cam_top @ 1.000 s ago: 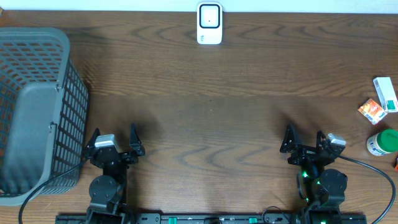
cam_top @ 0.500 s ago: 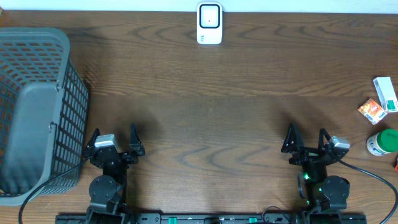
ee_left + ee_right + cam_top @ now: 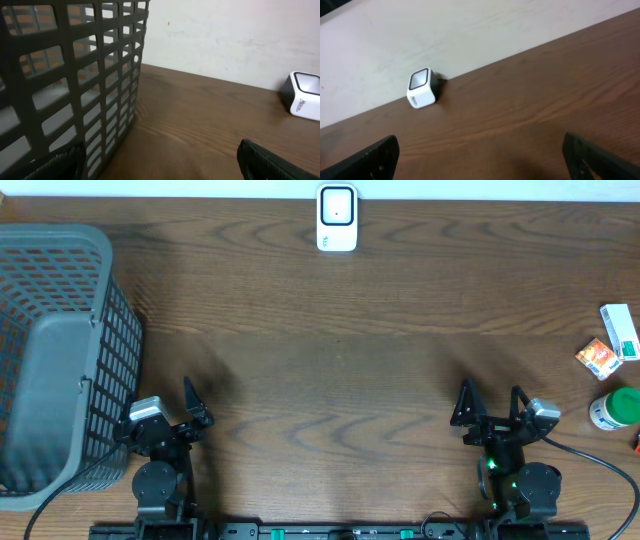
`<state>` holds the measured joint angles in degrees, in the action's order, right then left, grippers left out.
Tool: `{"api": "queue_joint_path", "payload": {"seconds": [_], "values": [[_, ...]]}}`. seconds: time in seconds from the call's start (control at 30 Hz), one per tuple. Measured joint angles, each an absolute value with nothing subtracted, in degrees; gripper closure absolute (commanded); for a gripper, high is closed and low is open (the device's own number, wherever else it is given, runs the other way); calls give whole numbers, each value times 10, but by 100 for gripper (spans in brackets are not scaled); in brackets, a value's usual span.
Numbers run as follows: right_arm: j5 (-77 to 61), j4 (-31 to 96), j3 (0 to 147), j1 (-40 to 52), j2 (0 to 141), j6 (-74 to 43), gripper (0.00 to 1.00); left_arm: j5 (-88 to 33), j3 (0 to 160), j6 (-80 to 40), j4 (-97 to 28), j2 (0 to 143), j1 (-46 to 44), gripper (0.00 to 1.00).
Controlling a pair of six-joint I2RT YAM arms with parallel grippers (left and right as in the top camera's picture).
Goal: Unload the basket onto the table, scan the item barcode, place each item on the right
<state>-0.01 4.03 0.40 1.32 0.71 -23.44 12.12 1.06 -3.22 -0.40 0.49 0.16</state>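
Left tool (image 3: pixel 161 163) and right tool (image 3: pixel 491 398) gape; seemingly boxed items (image 3: pixel 619 330) lie right.

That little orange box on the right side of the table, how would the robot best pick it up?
Probably from straight above with the right gripper, which is open. The orange box lies flat and skewed, so the jaws should turn to span its narrower width, clear of the white and green box close beside it.

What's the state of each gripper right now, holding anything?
Left gripper: jaws open, holding nothing.
Right gripper: jaws open, holding nothing.
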Motion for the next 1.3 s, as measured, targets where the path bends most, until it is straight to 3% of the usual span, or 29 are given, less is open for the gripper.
{"api": "queue_joint_path", "payload": {"seconds": [0.57,0.9,1.3], "values": [[13,38,4,13,7,-230,1,121,11,-32,-4,5,2,4],[37,37,4,13,7,40,1,121,11,-32,-4,5,2,4],[30,38,4,13,7,94,1,121,11,-32,-4,5,2,4]]}}
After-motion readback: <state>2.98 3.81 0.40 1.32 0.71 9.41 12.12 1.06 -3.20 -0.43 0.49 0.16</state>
